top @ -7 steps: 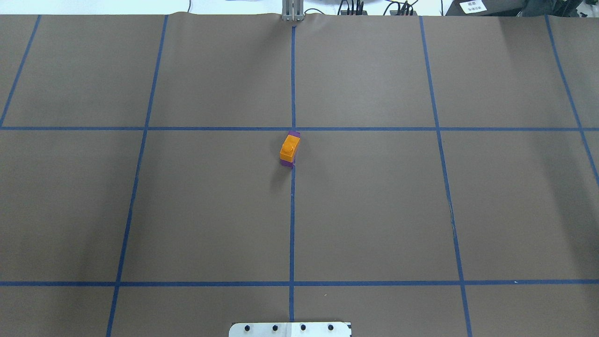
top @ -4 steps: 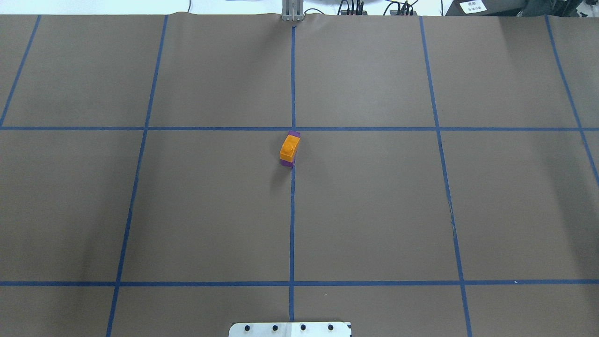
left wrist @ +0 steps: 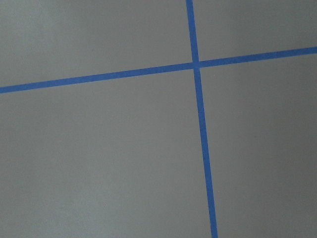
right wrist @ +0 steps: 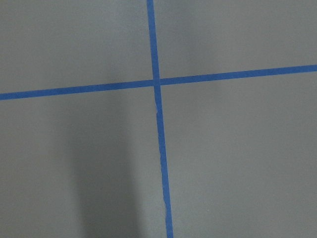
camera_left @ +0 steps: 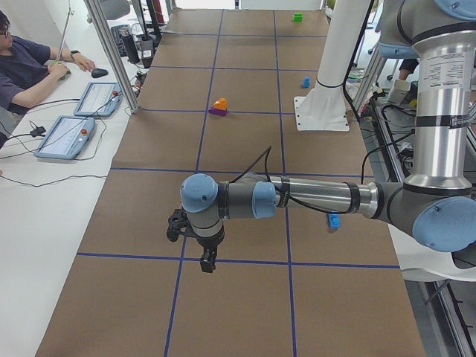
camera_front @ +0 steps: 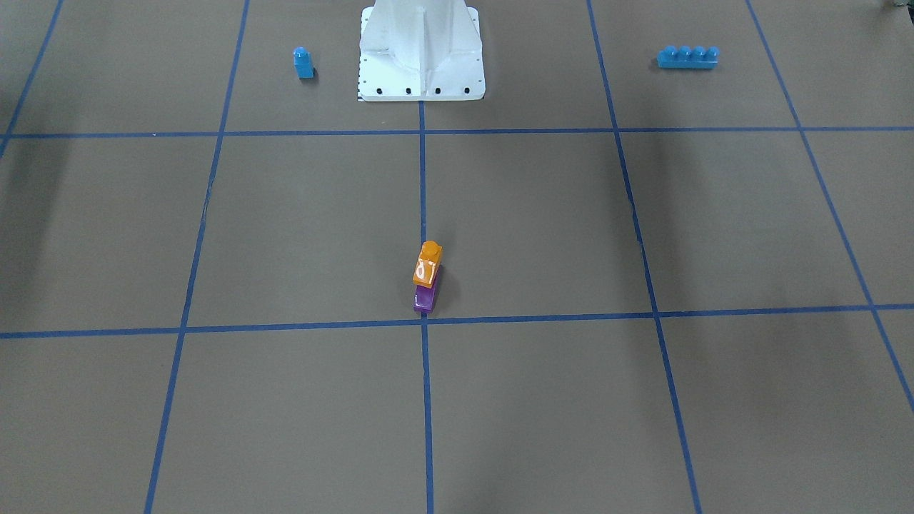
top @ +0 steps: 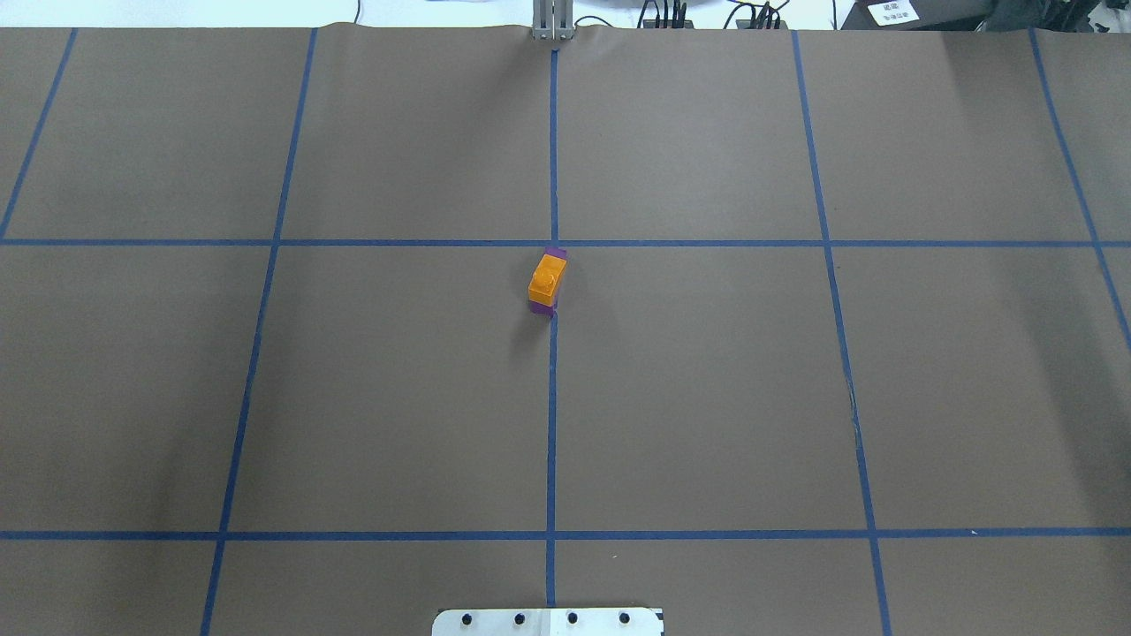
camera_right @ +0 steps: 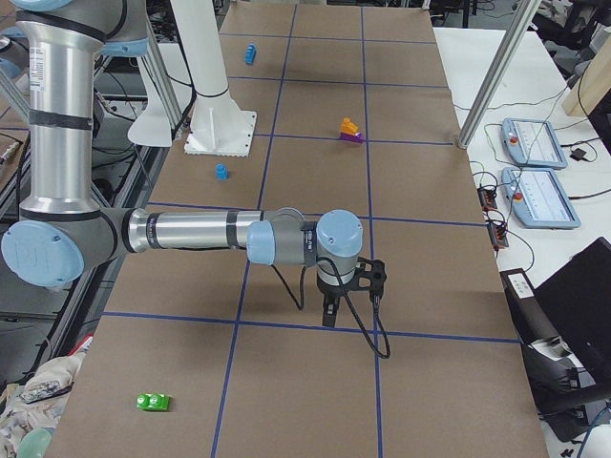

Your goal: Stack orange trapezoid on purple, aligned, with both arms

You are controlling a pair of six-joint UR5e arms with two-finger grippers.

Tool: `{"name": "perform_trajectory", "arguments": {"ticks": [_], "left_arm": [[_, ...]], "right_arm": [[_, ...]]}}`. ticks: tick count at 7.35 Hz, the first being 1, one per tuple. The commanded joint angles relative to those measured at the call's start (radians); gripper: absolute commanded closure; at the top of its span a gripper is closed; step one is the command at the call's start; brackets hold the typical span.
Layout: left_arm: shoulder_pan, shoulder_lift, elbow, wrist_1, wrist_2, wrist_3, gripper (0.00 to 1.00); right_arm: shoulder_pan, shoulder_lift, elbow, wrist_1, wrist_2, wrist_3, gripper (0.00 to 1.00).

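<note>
The orange trapezoid (camera_front: 427, 268) sits on top of the purple brick (camera_front: 425, 298) at the table's middle, by a blue tape crossing. The white spot on its face is only glare. The stack also shows in the overhead view, orange (top: 546, 281) over purple (top: 556, 255). No gripper touches it. My left gripper (camera_left: 207, 260) hangs over the table far from the stack. My right gripper (camera_right: 329, 310) hangs over the table at the other end. Both show only in the side views, so I cannot tell whether they are open or shut. The wrist views show only tape lines.
A small blue brick (camera_front: 303, 63) and a long blue brick (camera_front: 687, 57) lie on either side of the white base mount (camera_front: 420, 50). A green brick (camera_right: 152, 402) lies near the right end. An operator (camera_left: 22, 67) with tablets sits at the far side.
</note>
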Motion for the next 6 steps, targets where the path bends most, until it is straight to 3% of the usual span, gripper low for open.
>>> {"name": "perform_trajectory", "arguments": {"ticks": [1,3,6], "left_arm": [[0.002,0.000,0.005,-0.018,0.001,-0.001,0.00],[0.002,-0.002,0.005,-0.018,0.001,-0.001,0.00],[0.002,-0.006,0.005,-0.018,0.001,-0.002,0.00]], "right_arm": [[-0.020,0.001,-0.006,0.003,-0.013,-0.002,0.00],[-0.012,0.001,-0.038,0.000,-0.010,-0.155,0.00],[0.017,0.000,-0.041,-0.002,0.013,-0.183,0.00]]}}
